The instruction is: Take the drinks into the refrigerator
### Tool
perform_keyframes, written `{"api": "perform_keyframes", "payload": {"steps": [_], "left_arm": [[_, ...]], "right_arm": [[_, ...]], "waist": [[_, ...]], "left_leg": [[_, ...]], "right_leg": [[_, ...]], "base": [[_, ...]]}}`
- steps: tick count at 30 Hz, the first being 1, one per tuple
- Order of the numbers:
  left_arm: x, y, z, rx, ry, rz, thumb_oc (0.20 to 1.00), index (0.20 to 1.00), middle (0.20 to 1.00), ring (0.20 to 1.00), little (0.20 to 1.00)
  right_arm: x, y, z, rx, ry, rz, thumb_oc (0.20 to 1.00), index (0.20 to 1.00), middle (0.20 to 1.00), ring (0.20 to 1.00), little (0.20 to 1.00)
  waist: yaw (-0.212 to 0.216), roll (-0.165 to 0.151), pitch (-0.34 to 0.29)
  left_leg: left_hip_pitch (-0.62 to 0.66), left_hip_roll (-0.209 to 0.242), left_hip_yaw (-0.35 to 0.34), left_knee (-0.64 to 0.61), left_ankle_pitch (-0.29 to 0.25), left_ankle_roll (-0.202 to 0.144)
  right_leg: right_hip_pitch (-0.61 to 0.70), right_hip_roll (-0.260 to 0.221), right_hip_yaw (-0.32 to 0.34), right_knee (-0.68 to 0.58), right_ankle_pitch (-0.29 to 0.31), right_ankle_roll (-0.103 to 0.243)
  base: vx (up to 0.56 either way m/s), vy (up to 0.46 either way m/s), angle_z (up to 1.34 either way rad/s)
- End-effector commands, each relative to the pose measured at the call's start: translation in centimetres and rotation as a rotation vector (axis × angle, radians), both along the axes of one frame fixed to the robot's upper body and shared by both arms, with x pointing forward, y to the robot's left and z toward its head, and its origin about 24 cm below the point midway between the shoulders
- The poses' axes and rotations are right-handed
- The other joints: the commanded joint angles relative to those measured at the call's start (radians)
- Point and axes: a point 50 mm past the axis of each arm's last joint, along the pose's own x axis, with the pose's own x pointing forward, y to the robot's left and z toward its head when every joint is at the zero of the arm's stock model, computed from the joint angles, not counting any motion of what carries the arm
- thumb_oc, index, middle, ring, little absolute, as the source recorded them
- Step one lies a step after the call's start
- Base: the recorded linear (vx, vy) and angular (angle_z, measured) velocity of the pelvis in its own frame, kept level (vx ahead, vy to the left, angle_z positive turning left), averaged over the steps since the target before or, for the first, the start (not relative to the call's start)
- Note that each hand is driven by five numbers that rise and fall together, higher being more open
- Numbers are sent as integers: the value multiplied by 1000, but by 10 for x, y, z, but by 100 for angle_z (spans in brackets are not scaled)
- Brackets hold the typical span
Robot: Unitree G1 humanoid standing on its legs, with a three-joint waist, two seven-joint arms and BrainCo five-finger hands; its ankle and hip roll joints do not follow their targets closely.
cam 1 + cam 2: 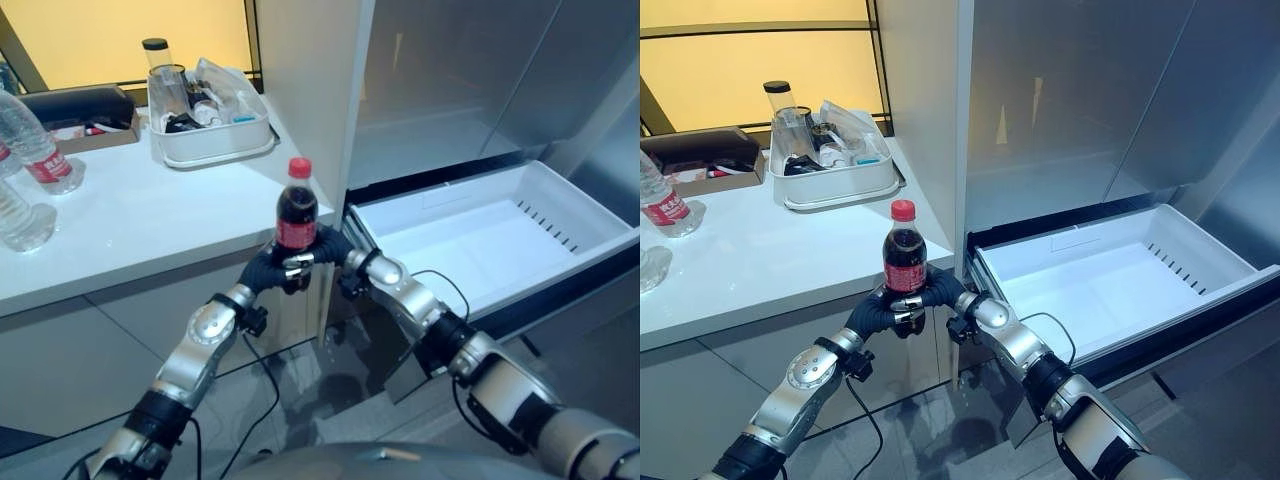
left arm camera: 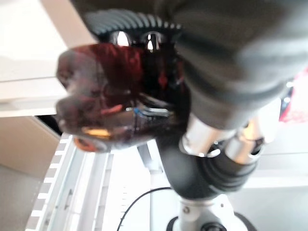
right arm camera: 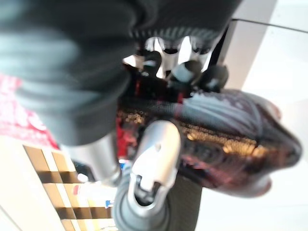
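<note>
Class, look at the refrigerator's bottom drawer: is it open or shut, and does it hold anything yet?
Open and empty: the white drawer is pulled out, its bare floor showing. The cola bottle is outside it.

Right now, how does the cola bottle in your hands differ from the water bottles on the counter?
The cola bottle holds dark liquid and has a red cap; the water bottles are clear. The cola bottle is held off the counter between the left hand and right hand; the water bottles rest on the counter. Both have red labels.
</note>
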Motion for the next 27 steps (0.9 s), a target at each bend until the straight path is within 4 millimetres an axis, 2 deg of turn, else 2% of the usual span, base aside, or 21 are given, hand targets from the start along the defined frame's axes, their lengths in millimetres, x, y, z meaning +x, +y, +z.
{"api": "perform_keyframes", "payload": {"steps": [1, 6, 7, 8, 14, 18, 19, 20, 24, 25, 26, 27], "left_arm": [[-6, -73, 40, -81, -215, -357, 200, 200, 200, 200, 200], [-7, -71, 35, -89, -190, -336, 200, 200, 200, 200, 200], [-7, -70, 34, -94, -186, -328, 507, 507, 507, 507, 507], [-7, -68, 33, -103, -178, -313, 1000, 1000, 1000, 1000, 1000], [-9, -54, 21, -159, -121, -210, 1000, 1000, 1000, 1000, 1000], [-12, -31, 15, -204, -104, -85, 1000, 1000, 1000, 1000, 1000], [-16, -15, 15, -240, -102, -20, 1000, 1000, 1000, 1000, 1000], [-17, -15, 15, -240, -100, -20, 1000, 1000, 1000, 1000, 1000], [-24, 10, 14, -272, -99, 90, 1000, 1000, 1000, 1000, 1000], [-25, 11, 14, -272, -98, 90, 1000, 1000, 1000, 1000, 1000], [-27, 23, 16, -256, -120, 132, 1000, 1000, 1000, 1000, 1000], [-28, 27, 16, -257, -124, 150, 1000, 1000, 1000, 1000, 1000]], "right_arm": [[24, 32, 72, 158, -180, -23, 200, 200, 200, 200, 200], [25, 25, 70, 171, -170, -45, 200, 200, 200, 200, 200], [25, 23, 69, 175, -169, -49, 200, 200, 200, 200, 200], [25, 20, 69, 183, -165, -58, 200, 200, 200, 200, 200], [27, -3, 70, 215, -186, -127, 200, 200, 200, 200, 200], [29, -27, 70, 224, -215, -203, 200, 200, 200, 200, 200], [28, -43, 70, 223, -235, -247, 200, 200, 200, 200, 200], [28, -43, 69, 223, -234, -247, 200, 200, 200, 200, 200], [26, -71, 66, 203, -267, -328, 200, 200, 200, 200, 200], [26, -71, 66, 203, -266, -327, 200, 200, 200, 200, 200], [25, -85, 63, 207, -266, -368, 200, 200, 200, 200, 200], [24, -89, 61, 208, -262, -382, 200, 200, 200, 200, 200]], "waist": [[15, -9, 12], [14, -9, 12], [14, -9, 11], [13, -8, 13], [12, -7, 16], [16, -7, 22], [21, -6, 24], [21, -6, 23], [29, -8, 27], [28, -8, 26], [31, -9, 27], [32, -9, 27]], "left_leg": [[-5, -31, -25, 0, -69, 35], [-4, -30, -21, 0, -69, 35], [-3, -30, -20, 0, -69, 35], [-4, -30, -20, 0, -69, 35], [-13, -31, -19, 0, -63, 36], [-18, -33, -21, 0, -61, 36], [-20, -33, -23, 0, -59, 37], [-20, -33, -23, 0, -59, 37], [-25, -34, -25, 0, -57, 37], [-25, -34, -25, 0, -57, 37], [-26, -34, -27, 0, -57, 38], [-26, -34, -28, 0, -57, 38]], "right_leg": [[82, -20, -41, 10, -73, 48], [81, -21, -39, 10, -71, 49], [81, -21, -39, 10, -71, 48], [79, -21, -39, 10, -70, 48], [71, -22, -38, 10, -67, 49], [67, -23, -39, 10, -63, 49], [66, -23, -40, 10, -63, 49], [66, -23, -40, 10, -63, 49], [64, -24, -44, 10, -62, 49], [64, -24, -45, 10, -62, 49], [64, -25, -47, 10, -62, 49], [64, -25, -48, 10, -62, 50]], "base": [[0, 0, 0], [0, 0, 0], [0, 0, 0], [0, 0, 0], [-5, 0, -1], [-21, -2, -3], [0, 0, 0], [0, 0, 0], [0, 0, 0], [0, 0, 0], [0, 0, 0], [0, 0, 0]]}}
